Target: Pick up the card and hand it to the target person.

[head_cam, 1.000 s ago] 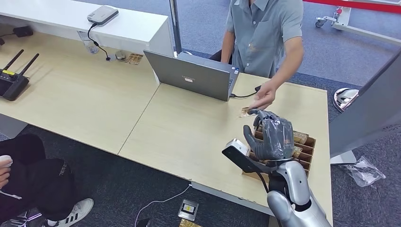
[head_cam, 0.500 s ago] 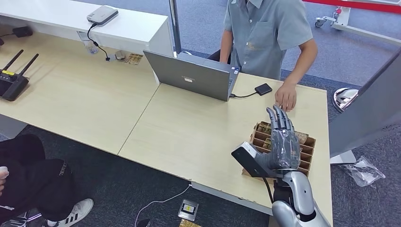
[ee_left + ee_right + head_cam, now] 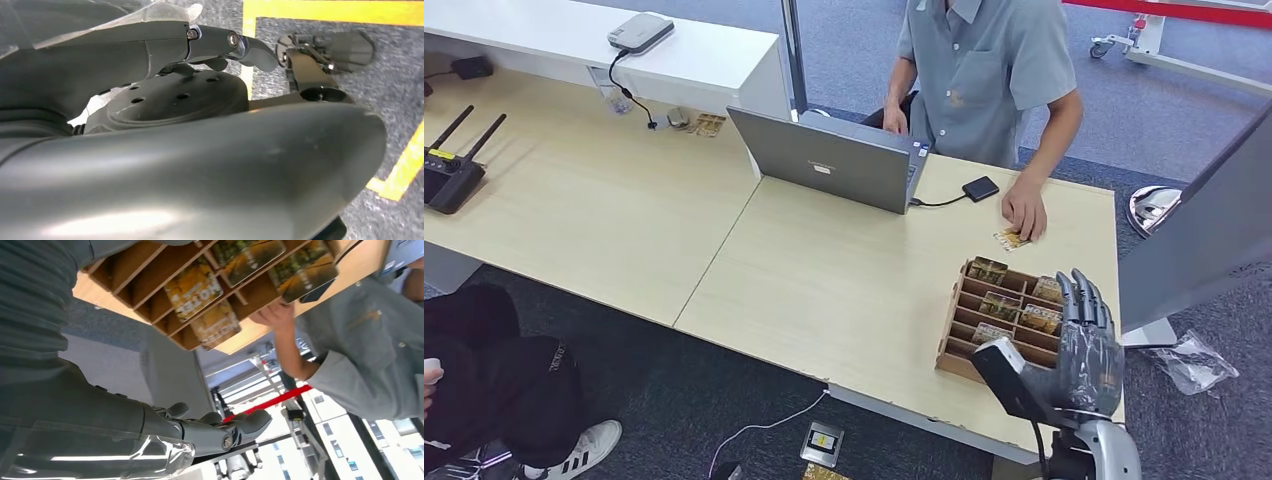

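The right hand (image 3: pixel 1082 345) is raised at the table's near edge beside the wooden card box (image 3: pixel 1009 310), fingers straight, slightly apart, holding nothing; the card (image 3: pixel 1010 239) lies under the person's hand (image 3: pixel 1025 212).

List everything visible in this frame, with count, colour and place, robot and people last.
Card: one, yellow-brown, on the desk under the seated person's fingertips.
Card rack: one, brown, near desk edge, several cards in its slots.
Laptop: one, grey, open, mid-desk.
Small drive: one, black, cabled to the laptop.
Router: one, black, far left of desk.
Box device: one, grey, on the white counter.
Desk: one, light wood.
Person at laptop: one, grey shirt.
Person at lower left: one, black clothing.
Right robot hand: dark grey, fingers apart, holding nothing, beside the rack.
Left robot hand: dark, over the floor.
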Controlling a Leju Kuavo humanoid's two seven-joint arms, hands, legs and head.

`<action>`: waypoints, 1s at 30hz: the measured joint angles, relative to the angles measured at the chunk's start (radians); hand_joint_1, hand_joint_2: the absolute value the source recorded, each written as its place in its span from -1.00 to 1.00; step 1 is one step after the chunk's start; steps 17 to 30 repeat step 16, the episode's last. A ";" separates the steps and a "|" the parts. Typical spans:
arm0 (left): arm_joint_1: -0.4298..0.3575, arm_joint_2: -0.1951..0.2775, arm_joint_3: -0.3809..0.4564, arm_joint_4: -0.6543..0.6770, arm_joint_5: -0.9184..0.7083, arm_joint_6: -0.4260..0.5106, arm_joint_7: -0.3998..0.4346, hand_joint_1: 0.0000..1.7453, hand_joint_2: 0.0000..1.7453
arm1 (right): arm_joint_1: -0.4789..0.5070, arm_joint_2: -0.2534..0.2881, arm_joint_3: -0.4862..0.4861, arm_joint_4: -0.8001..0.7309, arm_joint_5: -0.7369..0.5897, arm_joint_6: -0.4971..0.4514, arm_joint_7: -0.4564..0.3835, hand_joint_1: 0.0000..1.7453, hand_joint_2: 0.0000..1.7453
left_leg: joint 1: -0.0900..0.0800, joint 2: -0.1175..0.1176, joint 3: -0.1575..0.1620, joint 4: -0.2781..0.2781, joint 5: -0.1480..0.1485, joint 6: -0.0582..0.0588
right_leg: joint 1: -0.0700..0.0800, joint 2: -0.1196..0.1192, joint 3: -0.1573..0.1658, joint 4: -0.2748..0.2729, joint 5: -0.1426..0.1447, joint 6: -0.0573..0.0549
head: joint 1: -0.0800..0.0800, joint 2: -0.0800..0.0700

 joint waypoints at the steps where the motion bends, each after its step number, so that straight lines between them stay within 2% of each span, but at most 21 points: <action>1: 0.000 0.001 -0.002 0.000 -0.002 -0.002 -0.002 -1.00 -1.00 | 0.002 0.001 -0.005 -0.002 0.000 0.001 0.000 -1.00 1.00 | 0.000 0.001 0.000 0.000 0.000 0.000 | 0.000 0.001 0.000 0.000 0.000 0.000 | 0.000 0.000; 9: 0.000 -0.016 -0.010 0.004 -0.020 0.021 -0.022 -1.00 -1.00 | 0.007 0.009 -0.035 0.000 0.006 0.001 -0.019 -1.00 1.00 | 0.000 0.002 0.000 0.000 0.000 0.000 | 0.000 0.001 0.000 0.000 0.001 0.000 | 0.000 0.000; 15: -0.001 0.014 -0.016 0.004 -0.031 -0.025 -0.024 -1.00 -1.00 | 0.011 0.018 -0.051 0.001 0.007 0.003 -0.024 -1.00 1.00 | 0.001 0.003 0.002 -0.001 0.000 0.000 | 0.000 0.003 0.001 -0.001 0.001 0.000 | 0.000 0.000; 30: -0.001 0.015 -0.016 0.004 -0.033 -0.031 -0.024 -1.00 -1.00 | 0.012 0.019 -0.053 0.000 0.007 0.004 -0.024 -1.00 1.00 | 0.001 0.003 0.002 -0.001 0.000 0.000 | 0.001 0.003 0.001 -0.001 0.001 0.000 | 0.000 0.000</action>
